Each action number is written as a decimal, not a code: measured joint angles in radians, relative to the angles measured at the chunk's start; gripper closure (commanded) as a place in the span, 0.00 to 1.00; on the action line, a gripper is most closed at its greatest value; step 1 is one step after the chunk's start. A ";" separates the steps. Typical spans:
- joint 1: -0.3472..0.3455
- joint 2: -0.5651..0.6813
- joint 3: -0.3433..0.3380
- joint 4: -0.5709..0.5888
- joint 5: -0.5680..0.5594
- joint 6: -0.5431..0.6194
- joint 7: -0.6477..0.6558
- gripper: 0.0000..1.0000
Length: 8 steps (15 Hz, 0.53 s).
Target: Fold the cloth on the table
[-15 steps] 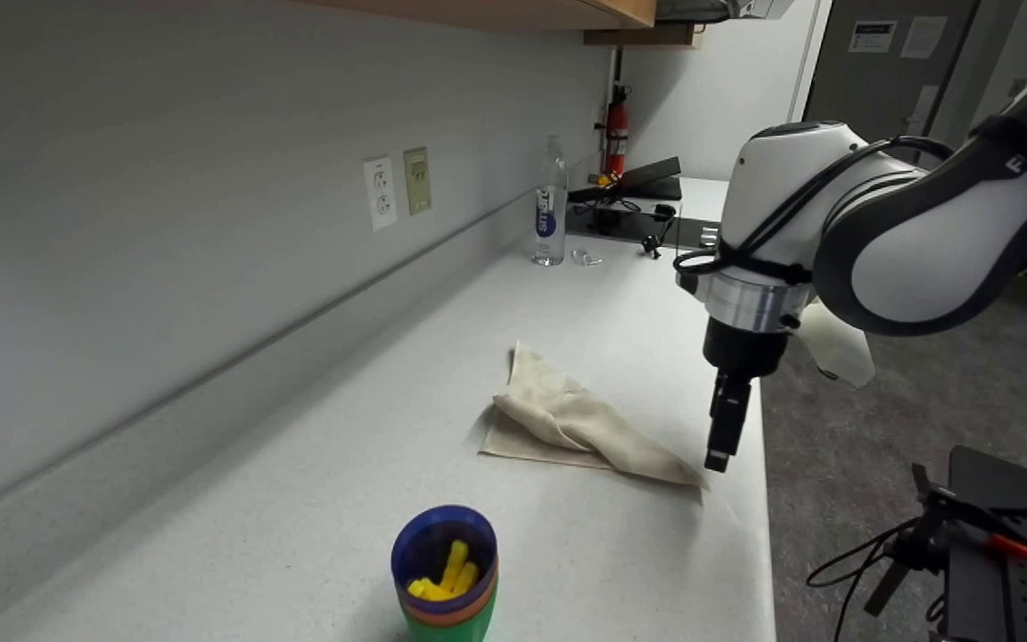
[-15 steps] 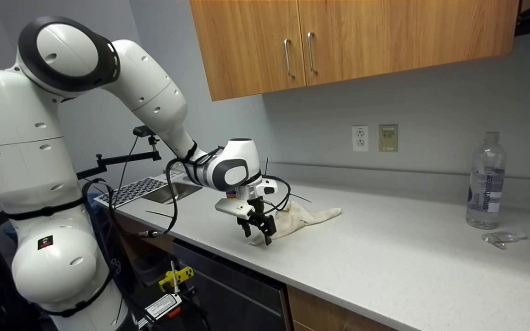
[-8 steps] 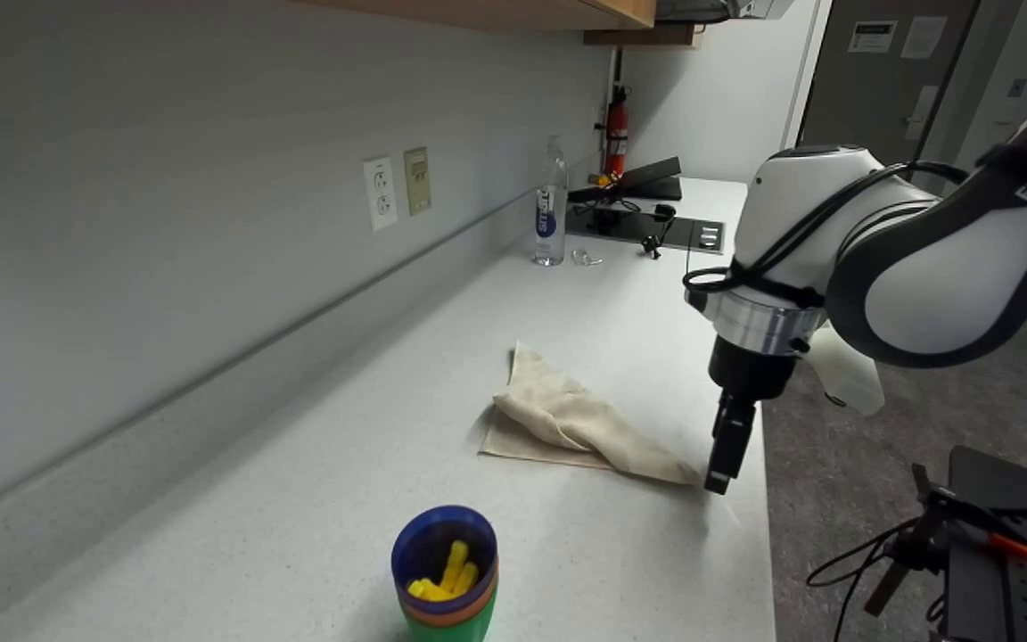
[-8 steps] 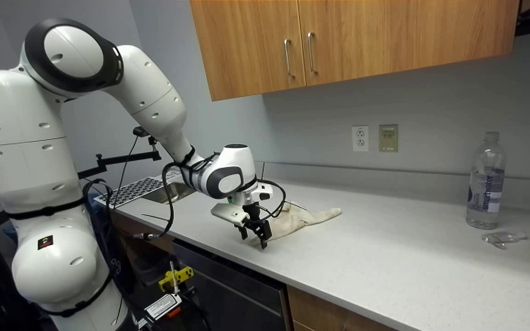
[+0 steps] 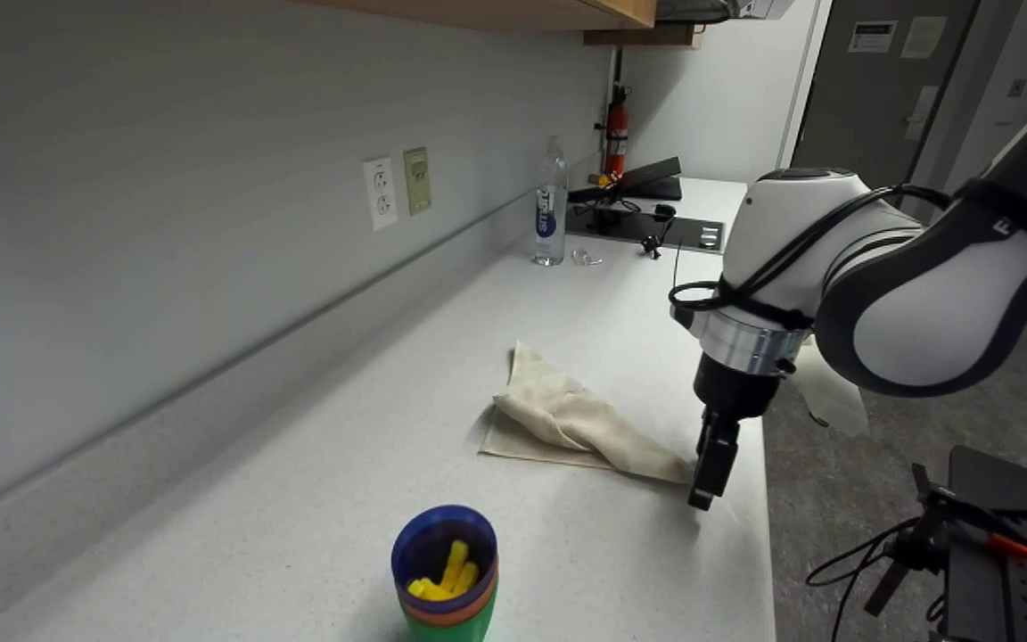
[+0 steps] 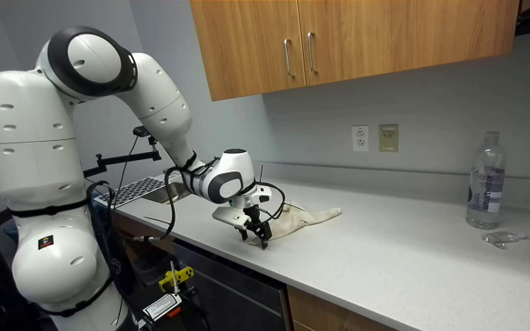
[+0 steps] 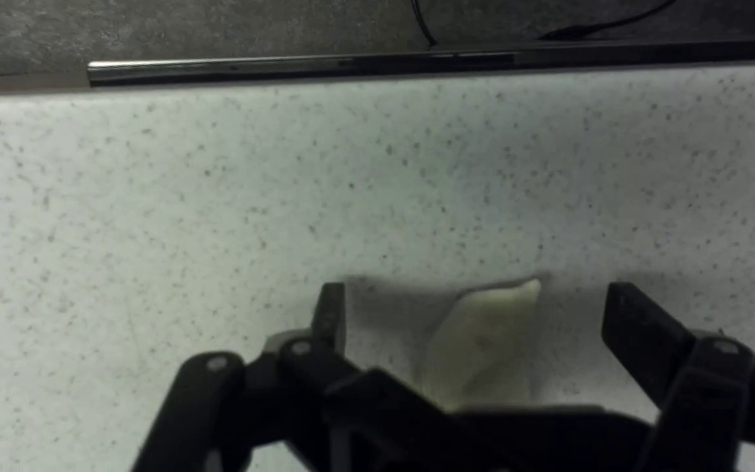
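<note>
The beige cloth (image 5: 571,417) lies rumpled and partly folded over on the white table (image 5: 585,544). In an exterior view its far end (image 6: 322,216) points toward the wall side. Its near corner tapers toward the counter's front edge. My gripper (image 5: 701,501) is low over the table at that near corner, pointing down. In the wrist view the gripper (image 7: 478,305) is open, with the cloth's tip (image 7: 489,347) between the two fingers and touching neither. The gripper body hides the rest of the cloth there. In an exterior view the gripper (image 6: 254,241) hides part of the near corner.
A stack of cups (image 5: 445,571), blue on top with yellow pieces inside, stands on the counter. A water bottle (image 6: 486,181) stands near the wall, with a small clear object (image 6: 503,238) beside it. The counter's front edge (image 7: 377,82) runs close to the gripper. Wooden cabinets (image 6: 357,37) hang above.
My gripper has lowered toward the table and moved in over the cloth's near corner. The fingers stay apart. The cloth has not moved.
</note>
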 measured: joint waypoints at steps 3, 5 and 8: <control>0.000 0.037 0.000 0.031 -0.013 0.002 -0.002 0.21; 0.000 0.055 -0.002 0.051 -0.025 0.002 -0.002 0.33; 0.000 0.065 -0.003 0.076 -0.055 0.002 -0.002 0.58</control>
